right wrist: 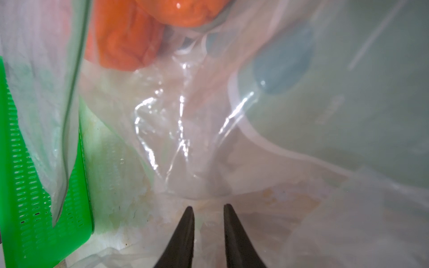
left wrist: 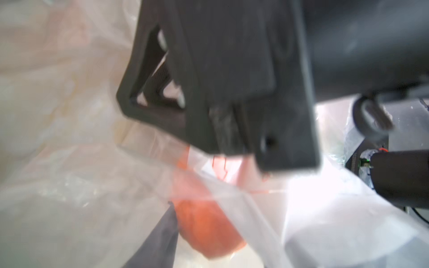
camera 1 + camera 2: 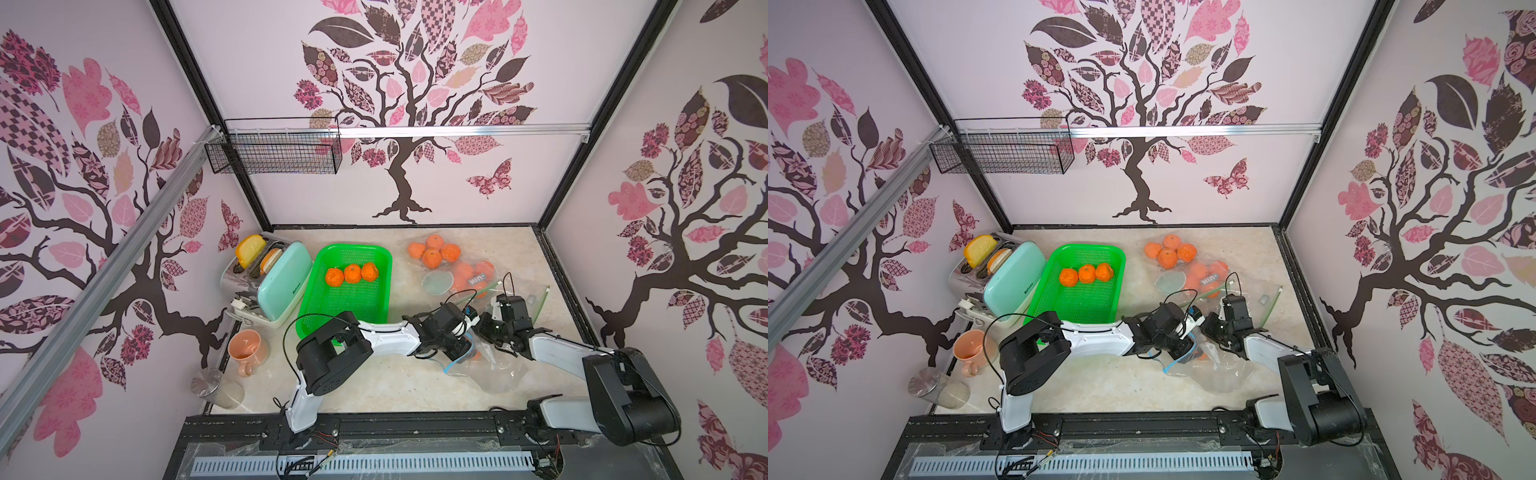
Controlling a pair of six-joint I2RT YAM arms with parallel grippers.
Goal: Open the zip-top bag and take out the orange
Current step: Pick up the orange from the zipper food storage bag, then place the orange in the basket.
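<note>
At the 8 o'clock corner of the table [image 3: 374, 386] a glass jar [image 3: 216, 388] is seen. A peach mug [image 3: 248, 348] is stood just beside it, toward 9 o'clock. A mint toaster [image 3: 282, 282] is placed at 10 o'clock, and two bread slices [image 3: 250, 249] are held in its slots. Just beside the toaster, a green basket [image 3: 353, 248] is set a little to the 10 o'clock side of the table's middle. Three oranges [image 3: 352, 274] are lined up in the basket's far half. At 1 o'clock four more oranges [image 3: 434, 251] are clustered under clear film. A further bag of oranges [image 3: 473, 276] is laid against them at 2 o'clock.

The clear zip-top bag [image 3: 503, 374] is spread at 4 o'clock, with a blue strip along its 9 o'clock edge. The orange [image 2: 204, 232] is found inside this bag, behind the film, below the point where both arms meet.

In the left wrist view one of the left fingers [image 2: 160, 239] is seen right against the orange's side. Its partner is hidden by the film, so it cannot be told whether the orange is gripped. In the right wrist view the right fingers [image 1: 185, 232] are held narrowly apart, and nothing is seen between them. Crumpled film is spread just ahead of their tips.
</note>
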